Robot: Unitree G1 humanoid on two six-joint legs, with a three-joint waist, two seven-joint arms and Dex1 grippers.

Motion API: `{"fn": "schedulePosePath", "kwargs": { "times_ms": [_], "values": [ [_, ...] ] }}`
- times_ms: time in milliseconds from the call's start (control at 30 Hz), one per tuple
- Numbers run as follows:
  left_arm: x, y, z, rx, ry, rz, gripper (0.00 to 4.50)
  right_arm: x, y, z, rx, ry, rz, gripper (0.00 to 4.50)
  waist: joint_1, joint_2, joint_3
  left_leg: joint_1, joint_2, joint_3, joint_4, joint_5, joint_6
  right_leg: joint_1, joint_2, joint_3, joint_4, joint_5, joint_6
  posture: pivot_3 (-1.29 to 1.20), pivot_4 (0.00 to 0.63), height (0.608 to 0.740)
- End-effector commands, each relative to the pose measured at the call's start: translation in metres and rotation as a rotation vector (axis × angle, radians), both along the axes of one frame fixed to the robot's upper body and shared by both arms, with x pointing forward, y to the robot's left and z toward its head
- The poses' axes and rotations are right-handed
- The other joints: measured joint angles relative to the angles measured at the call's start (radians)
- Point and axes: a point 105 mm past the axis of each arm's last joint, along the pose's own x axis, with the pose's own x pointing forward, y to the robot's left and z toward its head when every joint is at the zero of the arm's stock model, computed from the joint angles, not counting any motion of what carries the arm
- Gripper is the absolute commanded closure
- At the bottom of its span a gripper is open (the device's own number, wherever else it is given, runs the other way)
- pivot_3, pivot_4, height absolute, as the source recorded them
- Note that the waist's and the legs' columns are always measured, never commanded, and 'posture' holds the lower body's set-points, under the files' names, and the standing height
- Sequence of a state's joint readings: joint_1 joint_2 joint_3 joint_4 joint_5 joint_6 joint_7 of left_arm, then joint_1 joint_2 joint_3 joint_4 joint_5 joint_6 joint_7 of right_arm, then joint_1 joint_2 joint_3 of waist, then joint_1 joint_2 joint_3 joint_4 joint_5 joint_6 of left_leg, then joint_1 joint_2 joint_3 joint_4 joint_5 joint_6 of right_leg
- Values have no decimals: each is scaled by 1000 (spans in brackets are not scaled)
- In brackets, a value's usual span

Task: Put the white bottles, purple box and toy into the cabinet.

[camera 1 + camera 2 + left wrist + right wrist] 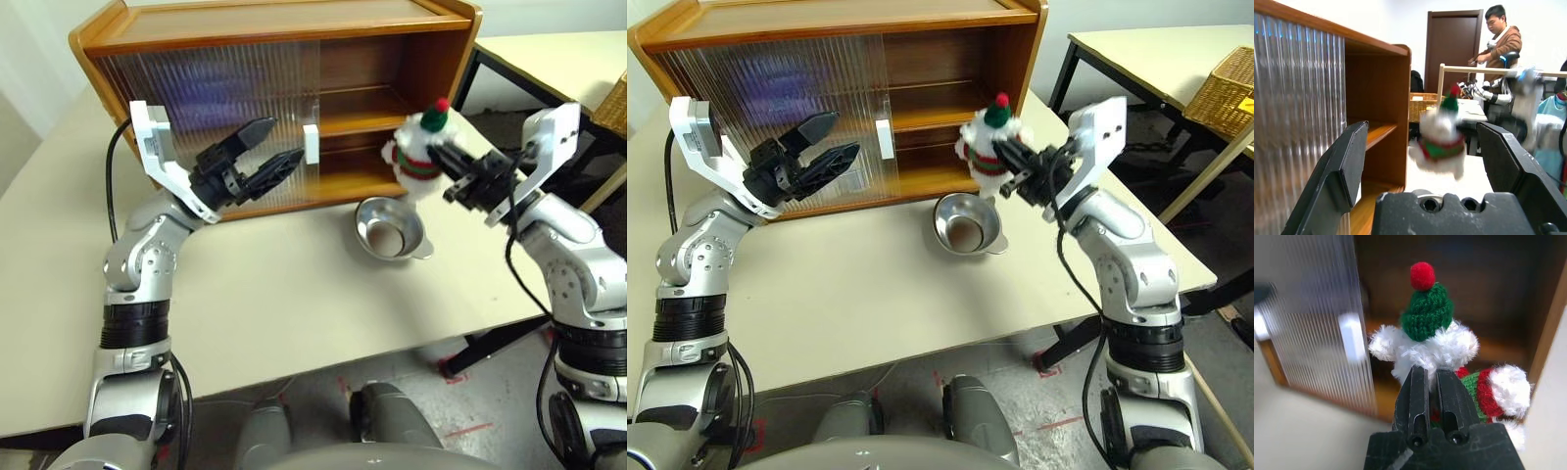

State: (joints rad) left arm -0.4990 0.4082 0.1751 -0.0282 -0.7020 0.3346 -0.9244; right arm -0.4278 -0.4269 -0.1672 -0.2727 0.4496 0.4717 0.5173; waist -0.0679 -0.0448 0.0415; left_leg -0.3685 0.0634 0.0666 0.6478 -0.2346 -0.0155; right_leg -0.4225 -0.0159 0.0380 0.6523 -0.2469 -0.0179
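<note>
White fluff, red and green stripes and a green knitted hat with a red bobble: the small plush toy (419, 147) sits pinched in my right jaws (1431, 382), which are closed tight on its back or lower body. I hold it in the air above the small round metal bowl (390, 229) that stands on the pale desk (284, 294), so the toy is clear of the bowl and not touching it.

What the next move turns on is the open side of the large orange-brown wooden cabinet (294, 29). It lies straight ahead of my right jaws, beyond the toy. The ribbed translucent sliding door (211, 98) with its white handle (311, 143) covers the cabinet's other half, in front of my left jaws. From my right jaws I see the middle shelf (367, 122) and the dark open space just behind the toy's hat. My right arm is plainly the nearer one to that opening, and I judge a forward push would carry the toy in.

The toy stands upright, its long axis vertical, hat on top and pointing up. It seems to face into the cabinet, away from my jaws.

My left jaws (263, 149) stand wide apart and empty, hovering near the door, well off to the side of the toy.
</note>
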Motion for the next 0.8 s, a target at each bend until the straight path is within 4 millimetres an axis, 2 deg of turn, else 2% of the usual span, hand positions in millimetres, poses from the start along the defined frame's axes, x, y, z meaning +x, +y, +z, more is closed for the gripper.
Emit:
{"fn": "schedulePosePath", "kwargs": {
  "times_ms": [33,200,567,800],
  "values": [
    [-1,-4,-4,20,0,-8,0,12,-2,14,26,-10,5,4494,-1,0,0,0,0,0,0,0,0,0,0,0,0,0,0,-16,0,740],
    [-6,-2,-7,24,4,-2,0,32,-1,28,36,-39,18,4494,3,0,0,-1,0,0,0,0,0,0,0,0,0,0,0,12,0,740],
    [-14,7,-8,24,0,59,0,67,13,31,56,-60,56,4494,9,0,0,-1,0,0,0,0,1,0,0,0,0,0,-1,78,0,740],
    [-20,12,-8,18,5,94,0,90,18,31,90,-47,61,4494,34,1,0,-1,0,0,-1,1,1,-1,0,1,0,1,-1,127,0,740]
  ]
}}
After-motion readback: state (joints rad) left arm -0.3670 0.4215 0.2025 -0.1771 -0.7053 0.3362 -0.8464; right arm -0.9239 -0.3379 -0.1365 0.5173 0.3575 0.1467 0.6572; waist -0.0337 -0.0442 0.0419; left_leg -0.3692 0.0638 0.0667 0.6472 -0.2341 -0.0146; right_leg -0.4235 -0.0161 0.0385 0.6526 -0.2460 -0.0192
